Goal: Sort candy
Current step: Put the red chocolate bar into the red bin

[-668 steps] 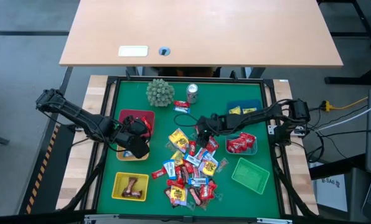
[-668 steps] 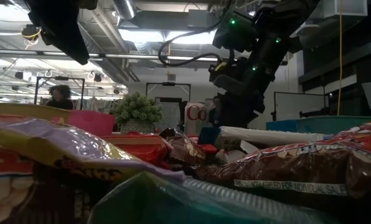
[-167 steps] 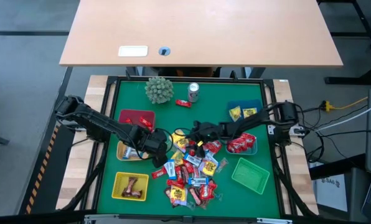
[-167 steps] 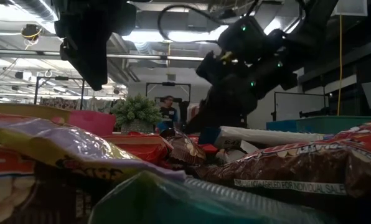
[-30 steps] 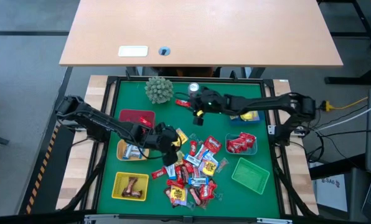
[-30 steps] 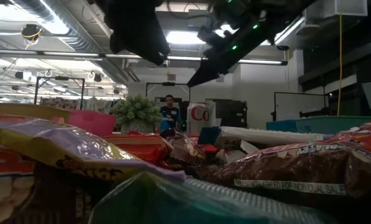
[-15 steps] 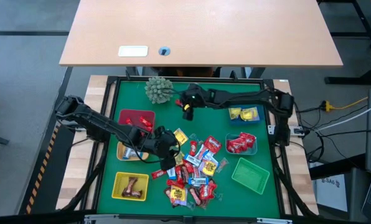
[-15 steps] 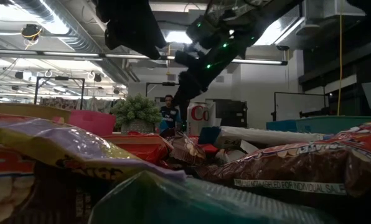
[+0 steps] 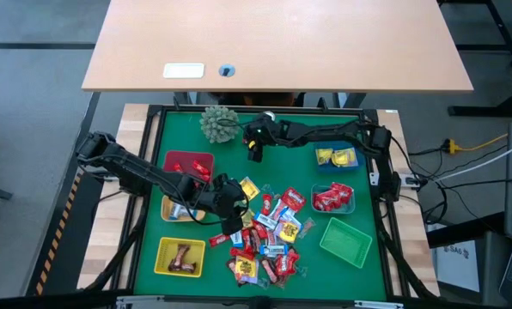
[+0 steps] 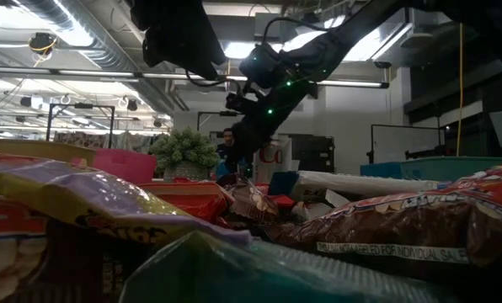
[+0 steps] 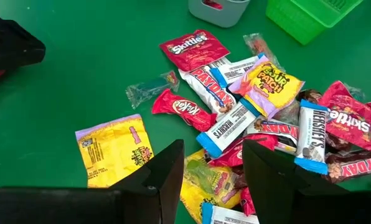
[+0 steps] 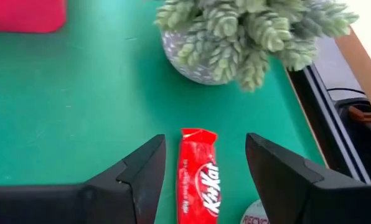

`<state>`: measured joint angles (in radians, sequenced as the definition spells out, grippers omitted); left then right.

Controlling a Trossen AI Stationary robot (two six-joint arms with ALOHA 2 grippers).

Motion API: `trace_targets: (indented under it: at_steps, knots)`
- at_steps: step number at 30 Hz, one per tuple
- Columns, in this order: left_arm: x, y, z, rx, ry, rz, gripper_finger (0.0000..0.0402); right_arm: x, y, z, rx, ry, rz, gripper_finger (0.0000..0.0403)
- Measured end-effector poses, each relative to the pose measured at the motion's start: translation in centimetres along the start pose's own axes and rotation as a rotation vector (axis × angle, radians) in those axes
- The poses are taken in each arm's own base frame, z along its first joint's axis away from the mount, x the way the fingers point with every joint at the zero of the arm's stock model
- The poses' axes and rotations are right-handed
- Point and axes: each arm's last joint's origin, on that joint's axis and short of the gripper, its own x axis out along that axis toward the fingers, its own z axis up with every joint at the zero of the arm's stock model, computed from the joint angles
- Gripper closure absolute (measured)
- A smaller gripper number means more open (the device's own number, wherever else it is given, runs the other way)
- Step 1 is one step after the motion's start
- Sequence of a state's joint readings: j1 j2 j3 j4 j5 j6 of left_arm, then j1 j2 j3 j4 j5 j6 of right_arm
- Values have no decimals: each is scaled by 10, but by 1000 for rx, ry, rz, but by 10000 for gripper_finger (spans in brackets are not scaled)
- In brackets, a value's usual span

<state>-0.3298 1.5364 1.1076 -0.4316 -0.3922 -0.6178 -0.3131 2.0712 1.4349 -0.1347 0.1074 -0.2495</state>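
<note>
The candy lies in a loose heap of red, yellow, blue-white and brown wrappers on the green mat. My left gripper hovers open over the heap's left side, touching nothing. One red KitKat bar lies flat, apart from the heap, near the far edge. My right gripper is open above it, and its fingers stand on either side of the bar without touching it. In the high view the right gripper hides the bar.
A potted green plant and a silver can stand close to my right gripper. Baskets ring the heap: red, yellow, blue, grey, green. A person shows beyond the table.
My right gripper has swung toward the far edge, from over the heap to a place near the potted green plant, and now stands over the red KitKat bar. My left gripper has shifted slightly toward the near edge over the heap.
</note>
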Motion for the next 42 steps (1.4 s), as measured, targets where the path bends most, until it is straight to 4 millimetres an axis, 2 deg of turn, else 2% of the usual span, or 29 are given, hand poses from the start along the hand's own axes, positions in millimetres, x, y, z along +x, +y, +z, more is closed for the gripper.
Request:
trace_targets:
  at_steps: [12,22,25,32,42]
  knots:
    - [0,1,0,0,-10,16,253,1,2,-3,-3,24,11,182]
    - [0,1,0,0,-11,16,253,1,33,-3,-89,40,86,182]
    - [0,1,0,0,-11,16,253,-1,32,0,-86,22,74,182]
    - [0,1,0,0,-11,16,253,0,21,-7,-19,89,18,182]
    - [0,1,0,0,-10,16,253,9,23,-19,29,177,-12,182]
